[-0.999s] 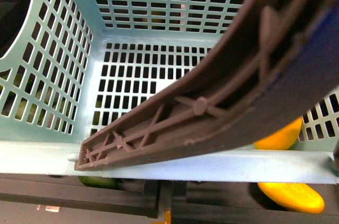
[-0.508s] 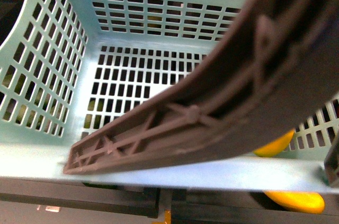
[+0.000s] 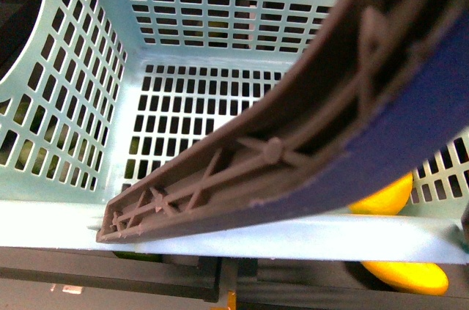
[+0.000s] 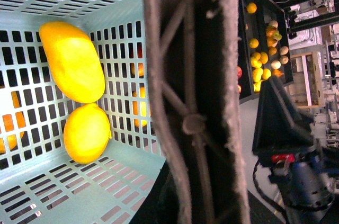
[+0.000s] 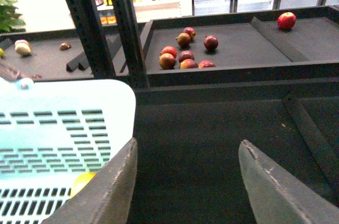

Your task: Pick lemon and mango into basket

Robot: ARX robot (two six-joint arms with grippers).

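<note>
I am holding the right gripper point(image 5: 188, 145) wide open and empty (left gripper: cannot tell), as the oblong orange-yellow mango point(image 4: 71, 60) and oval yellow lemon point(image 4: 86, 132) are lying inside the teal slotted plastic basket point(image 3: 293, 240).

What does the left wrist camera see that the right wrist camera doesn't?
Only the left wrist view shows the mango and the lemon whole, touching inside the basket, plus its brown handle. The right wrist view shows the right hand, open and empty, and red fruits on a dark shelf. Both show the teal basket; the right view catches only a yellow sliver inside it.
</note>
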